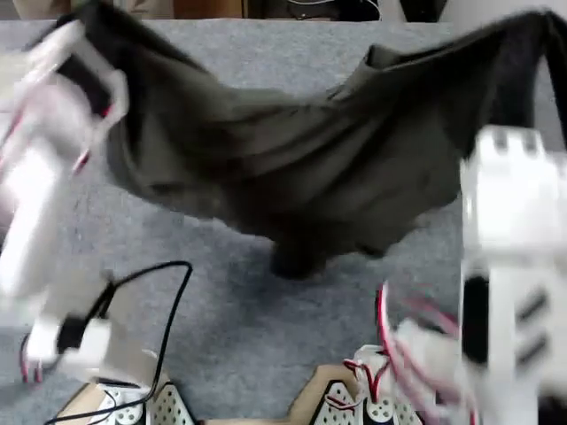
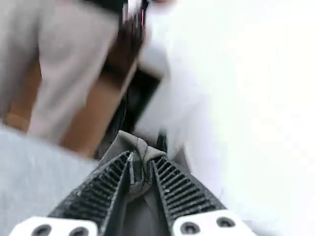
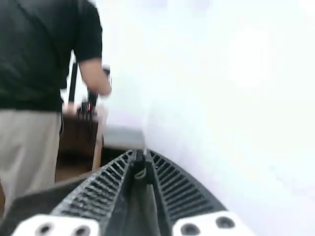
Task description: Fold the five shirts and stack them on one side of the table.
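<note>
Shirt stretched wide in the air over my grey counter, middle sagging low, my left jaws clamped on one bunched edge, my right jaws clamped on the opposite edge

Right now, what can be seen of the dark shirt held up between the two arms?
The shirt is dark olive-grey, soft-looking cloth, spread wide between the two arms above the grey table. Its two upper ends are raised and its middle sags, with the lowest fold seeming to reach the table. It is creased and unfolded. The left gripper is shut on a bunched bit of it, and the right gripper pinches another edge.
</note>
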Robot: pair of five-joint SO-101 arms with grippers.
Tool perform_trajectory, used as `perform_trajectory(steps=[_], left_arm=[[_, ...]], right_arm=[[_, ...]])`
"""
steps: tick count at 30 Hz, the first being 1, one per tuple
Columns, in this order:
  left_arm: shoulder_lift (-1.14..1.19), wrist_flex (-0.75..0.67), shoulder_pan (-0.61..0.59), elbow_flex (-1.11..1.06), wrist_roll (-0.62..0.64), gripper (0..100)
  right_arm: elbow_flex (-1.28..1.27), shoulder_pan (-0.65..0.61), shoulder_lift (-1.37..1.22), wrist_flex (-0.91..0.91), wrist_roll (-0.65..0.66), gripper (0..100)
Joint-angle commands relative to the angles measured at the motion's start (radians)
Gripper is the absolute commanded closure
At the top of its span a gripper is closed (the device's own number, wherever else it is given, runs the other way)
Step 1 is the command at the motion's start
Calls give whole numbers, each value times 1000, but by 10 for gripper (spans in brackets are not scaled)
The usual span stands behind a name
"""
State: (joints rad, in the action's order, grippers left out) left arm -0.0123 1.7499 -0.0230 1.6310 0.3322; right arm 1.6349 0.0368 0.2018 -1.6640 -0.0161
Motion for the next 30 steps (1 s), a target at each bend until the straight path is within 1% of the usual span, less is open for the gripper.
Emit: perform_trajectory(steps=[1, 5, 8, 11, 15, 18, 20, 23, 26, 28, 30], left_arm=[[-170, 8, -49, 25, -18, 981], [-311, 9, -55, -6, -94, 981], [-432, 9, -55, -132, -150, 981], [-584, 9, -55, -382, -190, 981], [-822, 9, -54, -838, -196, 981], [-983, 8, -51, -1186, -196, 981], [-1070, 8, -51, -1379, -196, 981], [-1170, 2, -51, -1599, -198, 981], [-1198, -29, -55, -1760, -199, 981], [-1198, -91, -55, -1855, -199, 981], [-1198, -198, -57, -1964, -195, 981]], right_arm=[[-10, 18, 108, 60, -8, 993], [-38, 19, 209, 86, -5, 993], [-104, 19, 292, 80, -5, 993], [-229, 24, 386, 80, -3, 993], [-437, 116, 513, 106, -8, 993], [-567, 148, 590, 155, -8, 993], [-633, 153, 624, 180, -5, 993], [-702, 154, 641, 195, -5, 993], [-760, 154, 636, 195, -8, 993], [-817, 150, 634, 201, -8, 993], [-878, 148, 625, 229, -9, 993]])
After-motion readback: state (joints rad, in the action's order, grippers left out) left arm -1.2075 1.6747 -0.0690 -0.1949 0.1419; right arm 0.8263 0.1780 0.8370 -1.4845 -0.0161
